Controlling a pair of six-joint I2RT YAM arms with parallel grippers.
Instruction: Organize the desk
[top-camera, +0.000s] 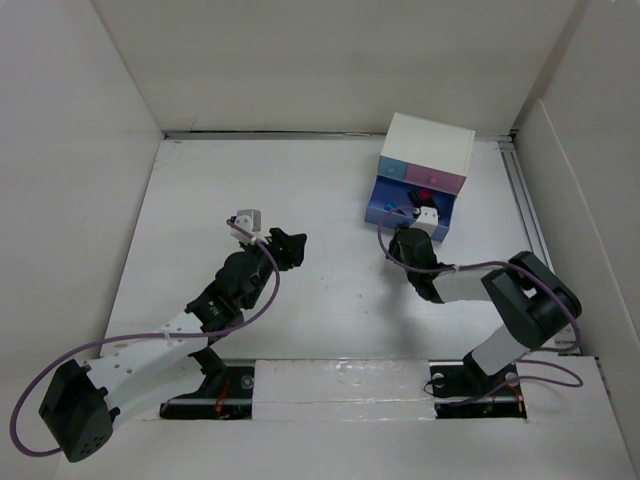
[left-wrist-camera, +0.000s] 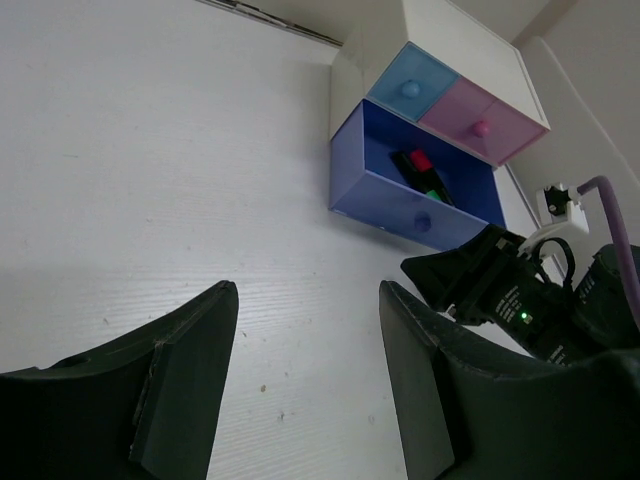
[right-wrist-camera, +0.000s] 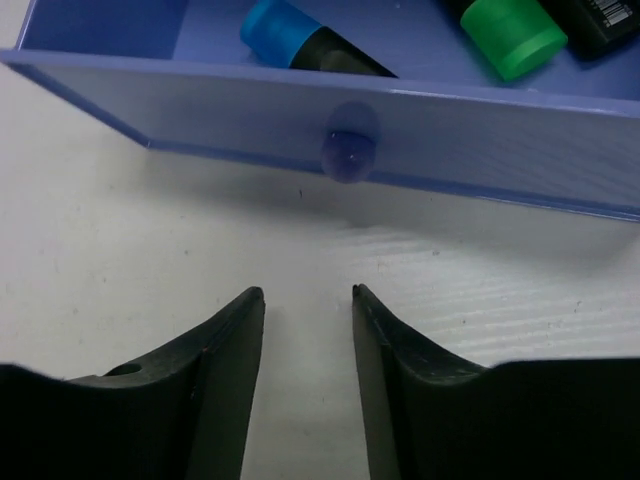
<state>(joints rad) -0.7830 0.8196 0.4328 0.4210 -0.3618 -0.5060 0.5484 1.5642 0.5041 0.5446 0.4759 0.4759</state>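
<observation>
The desk (top-camera: 200, 200) is a wide white tabletop. At its back right stands a small white box (top-camera: 428, 145) with a light blue and a pink drawer on top. Its lower blue drawer (top-camera: 405, 212) is pulled out. In that drawer (right-wrist-camera: 450, 150) lie a blue-capped marker (right-wrist-camera: 280, 35) and a green-capped marker (right-wrist-camera: 510, 35). My right gripper (right-wrist-camera: 308, 292) stands open and empty just in front of the drawer's knob (right-wrist-camera: 348, 155), not touching it. Out over the middle of the desk, my left gripper (left-wrist-camera: 306, 290) is open with nothing in it and points toward the box (left-wrist-camera: 440, 30).
White panels wall in the desk on the left, back and right. A metal rail (top-camera: 525, 200) runs along the right edge. In the left wrist view the right arm (left-wrist-camera: 500, 290) sits close in front of the open drawer (left-wrist-camera: 400, 205).
</observation>
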